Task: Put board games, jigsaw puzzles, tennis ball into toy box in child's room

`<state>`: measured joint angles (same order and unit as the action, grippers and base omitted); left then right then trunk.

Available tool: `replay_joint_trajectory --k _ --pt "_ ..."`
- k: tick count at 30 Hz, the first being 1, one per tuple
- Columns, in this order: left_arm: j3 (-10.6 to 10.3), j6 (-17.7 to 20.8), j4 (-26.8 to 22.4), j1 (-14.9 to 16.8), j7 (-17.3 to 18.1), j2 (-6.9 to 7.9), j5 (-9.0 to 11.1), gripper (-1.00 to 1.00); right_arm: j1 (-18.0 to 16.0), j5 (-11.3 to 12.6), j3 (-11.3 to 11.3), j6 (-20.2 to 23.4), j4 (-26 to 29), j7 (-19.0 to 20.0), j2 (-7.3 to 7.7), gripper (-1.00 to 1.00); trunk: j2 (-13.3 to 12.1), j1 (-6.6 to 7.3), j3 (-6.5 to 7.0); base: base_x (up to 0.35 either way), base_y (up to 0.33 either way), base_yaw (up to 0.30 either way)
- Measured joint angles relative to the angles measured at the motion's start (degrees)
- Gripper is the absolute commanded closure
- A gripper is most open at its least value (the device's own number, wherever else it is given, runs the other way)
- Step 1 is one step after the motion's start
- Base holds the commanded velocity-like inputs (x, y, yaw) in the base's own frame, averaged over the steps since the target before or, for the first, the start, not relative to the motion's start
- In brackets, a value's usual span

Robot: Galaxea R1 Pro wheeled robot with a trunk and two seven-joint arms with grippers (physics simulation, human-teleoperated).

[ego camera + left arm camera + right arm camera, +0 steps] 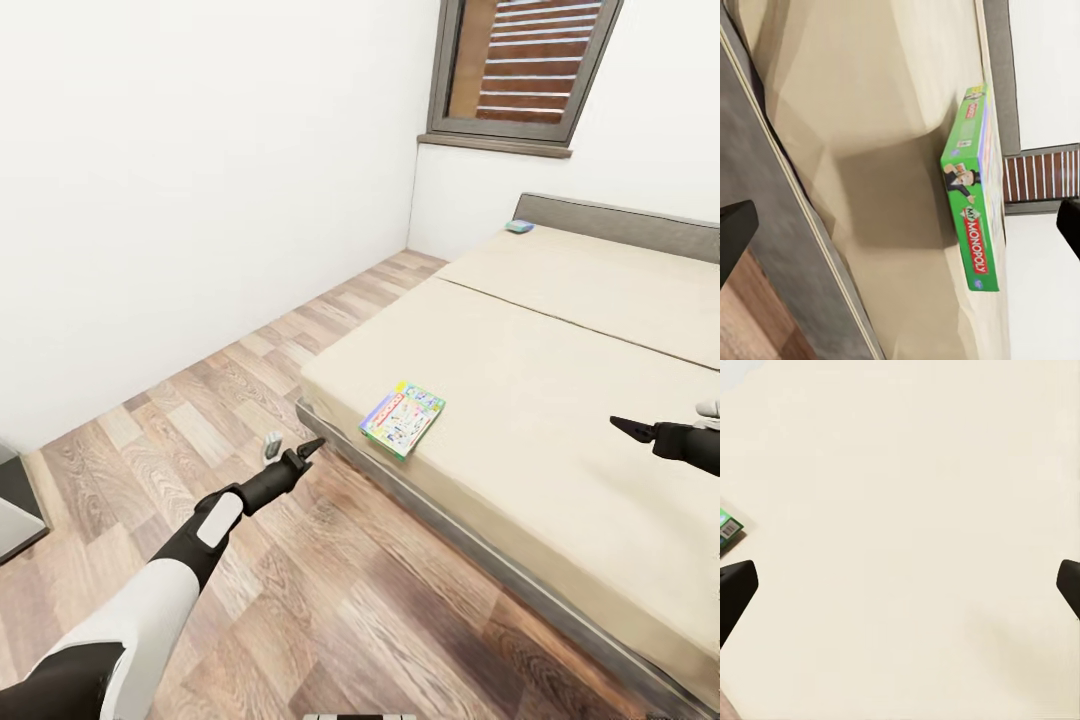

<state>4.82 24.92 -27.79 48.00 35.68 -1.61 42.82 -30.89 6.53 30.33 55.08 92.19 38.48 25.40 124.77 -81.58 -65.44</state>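
A wide beige bed [560,400] stands in a room with white walls, a wood floor [300,600] and a shuttered window [525,70]. A green board game [403,417] lies flat on the mattress near the bed's front corner, just ahead of the left gripper [292,455] and slightly to its right. That left gripper hangs over the floor beside the bed frame, its two fingers spread apart and holding nothing. In the left wrist view the same board game [975,202] sits straight ahead between the dark fingertips [735,232], with its green box edge and printed title facing the camera. The right gripper [632,428] reaches over the middle of the mattress, well to the right of the board game, and it too is spread apart and empty. In the right wrist view its dark fingertips [736,589] frame plain mattress, with a corner of the board game [729,529] off to one side. A second, small bluish box [519,226] rests far ahead of both grippers, beside the grey headboard [640,225].
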Motion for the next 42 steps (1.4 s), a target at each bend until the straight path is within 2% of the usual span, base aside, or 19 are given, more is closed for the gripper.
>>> replay_joint_trajectory --k 22,32,42 --pt "0.07 -0.02 0.26 0.13 -0.16 0.07 0.1 -1.0 0.82 0.0 -0.05 0.0 0.0 0.0 -0.01 -1.0 0.0 0.0 0.0 0.0 0.0 -0.207" --pt "0.15 -0.05 0.4 0.13 0.11 0.11 0.16 -1.0 1.06 0.0 -0.06 0.0 0.0 0.03 0.0 -1.0 0.0 0.0 0.0 0.0 0.0 -0.091" --pt "2.07 -0.08 0.43 0.03 0.34 0.15 0.17 -1.0 1.12 -0.01 -0.09 0.0 0.0 0.05 -0.05 -1.0 0.0 0.0 0.0 0.0 0.0 -0.02"
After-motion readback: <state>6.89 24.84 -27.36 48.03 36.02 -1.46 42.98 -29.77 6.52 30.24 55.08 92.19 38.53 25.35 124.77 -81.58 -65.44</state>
